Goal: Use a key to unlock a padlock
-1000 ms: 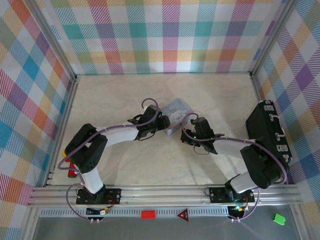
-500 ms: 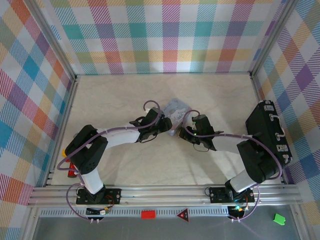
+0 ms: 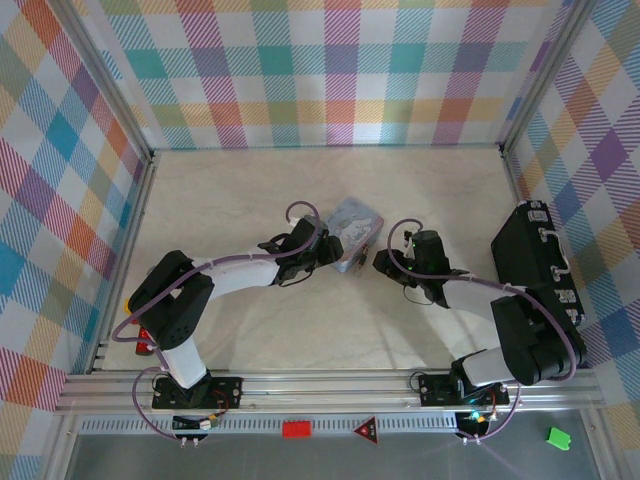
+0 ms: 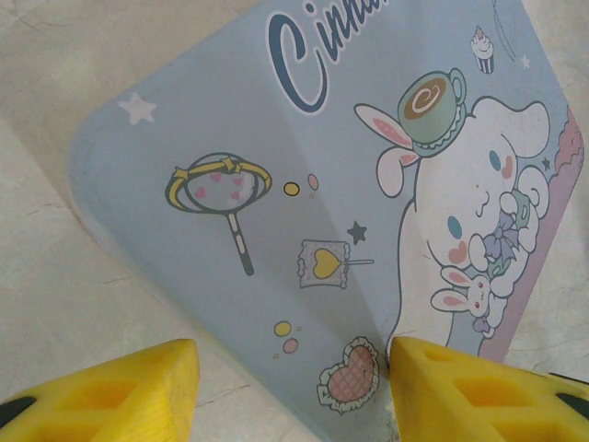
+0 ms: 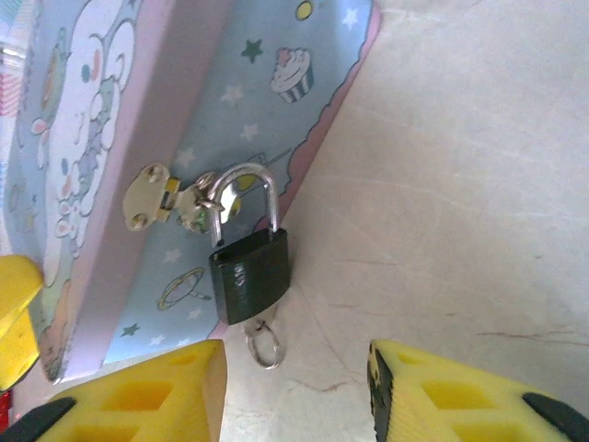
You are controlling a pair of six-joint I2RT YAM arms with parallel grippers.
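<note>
Both pairs of fingers stand partly apart, the right pair empty. The left gripper (image 4: 293,387) has the tin's (image 4: 230,138) edge between its fingers. Just ahead of the right gripper (image 5: 294,391) hangs the padlock (image 5: 248,273), closed through the hasp (image 5: 161,198), with a ring (image 5: 263,349) beneath it. The unlocking looks undone.

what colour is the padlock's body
Black; the padlock shows best in the right wrist view.

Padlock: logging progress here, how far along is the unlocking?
Done: nothing; the padlock hangs shut through the latch of the tin. In hand: the open, empty right gripper faces it, a small ring dangling beneath; the open left gripper sits at the tin. Left: turn the key, which I cannot make out, and open the padlock.
</note>
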